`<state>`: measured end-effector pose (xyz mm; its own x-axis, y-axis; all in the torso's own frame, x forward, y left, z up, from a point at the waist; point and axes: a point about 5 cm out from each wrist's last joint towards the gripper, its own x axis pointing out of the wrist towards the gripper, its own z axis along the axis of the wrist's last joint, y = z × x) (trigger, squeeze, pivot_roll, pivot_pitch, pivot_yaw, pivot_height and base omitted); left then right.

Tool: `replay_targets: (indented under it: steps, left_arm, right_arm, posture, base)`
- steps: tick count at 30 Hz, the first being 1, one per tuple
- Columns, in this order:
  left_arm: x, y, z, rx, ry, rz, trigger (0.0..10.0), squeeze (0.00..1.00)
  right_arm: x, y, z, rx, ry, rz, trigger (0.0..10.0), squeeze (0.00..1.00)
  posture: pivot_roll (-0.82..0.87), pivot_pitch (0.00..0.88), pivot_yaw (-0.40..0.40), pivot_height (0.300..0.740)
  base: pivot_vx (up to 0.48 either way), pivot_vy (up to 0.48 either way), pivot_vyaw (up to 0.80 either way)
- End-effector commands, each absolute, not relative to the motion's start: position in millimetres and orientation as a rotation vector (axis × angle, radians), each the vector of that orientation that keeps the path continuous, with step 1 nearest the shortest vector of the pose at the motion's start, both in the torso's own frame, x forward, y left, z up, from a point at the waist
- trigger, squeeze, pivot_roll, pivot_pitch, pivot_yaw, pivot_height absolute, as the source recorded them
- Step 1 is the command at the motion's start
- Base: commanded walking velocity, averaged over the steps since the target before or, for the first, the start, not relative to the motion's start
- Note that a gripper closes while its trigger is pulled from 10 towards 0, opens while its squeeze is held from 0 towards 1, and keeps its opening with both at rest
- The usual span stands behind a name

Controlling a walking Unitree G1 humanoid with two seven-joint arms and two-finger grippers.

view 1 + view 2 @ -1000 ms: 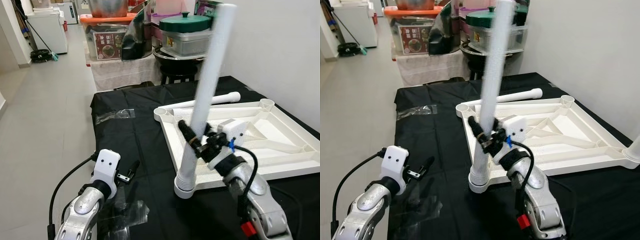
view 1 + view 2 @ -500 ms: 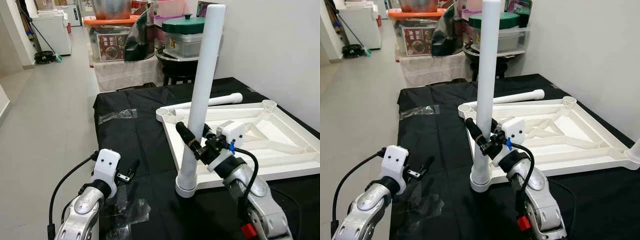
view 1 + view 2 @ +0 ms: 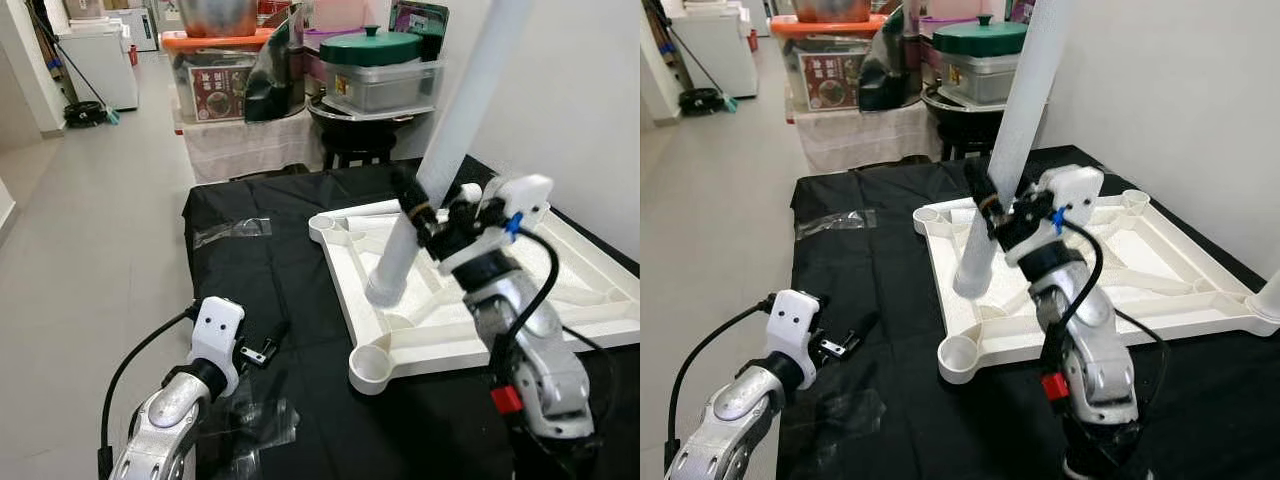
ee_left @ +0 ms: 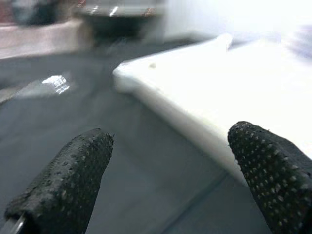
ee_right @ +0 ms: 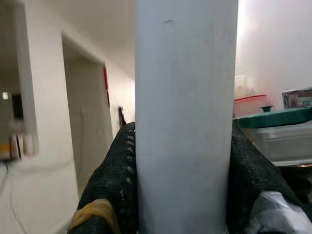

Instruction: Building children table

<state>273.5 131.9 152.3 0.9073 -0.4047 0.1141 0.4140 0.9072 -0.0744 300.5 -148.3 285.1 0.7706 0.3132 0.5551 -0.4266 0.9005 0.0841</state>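
Right gripper pinches white table leg, tilted above inverted tabletop on black worktop; near corner socket unfilled; left gripper spread, idle; assembly prob. early, most legs left.

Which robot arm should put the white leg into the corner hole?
Right. Its end effector already grips the leg, tilted above the tabletop's socket. The left end effector is open over the cloth.
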Motion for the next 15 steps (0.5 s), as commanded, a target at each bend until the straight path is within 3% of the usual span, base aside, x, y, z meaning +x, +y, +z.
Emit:
replay_targets:
  steps: [1,3,4,15]
  left_arm:
    - [273,132,164,-0.242,-0.120,-0.472,10.0,0.00]
    - [273,132,171,-0.257,-0.144,-0.503,10.0,0.00]
    - [274,131,177,-0.100,-0.181,-0.559,10.0,0.00]
    - [268,133,175,0.116,-0.133,-0.765,10.0,0.00]
  right_arm:
    - [306,-144,281,0.293,-0.526,0.381,0.0,0.00]
    - [309,-135,280,0.343,-0.503,0.394,0.0,0.00]
    - [312,-114,278,0.359,-0.462,0.464,0.0,0.00]
    - [308,-78,276,0.296,-0.404,0.641,0.0,0.00]
  posture:
    - [0.03,0.000,-0.011,0.740]
    - [0.03,0.000,-0.011,0.740]
    - [0.05,0.000,-0.009,0.740]
    - [0.05,0.000,-0.002,0.740]
  base:
    - [0.000,0.000,0.00]
    - [0.000,0.000,0.00]
    - [0.000,0.000,0.00]
    - [0.000,0.000,0.00]
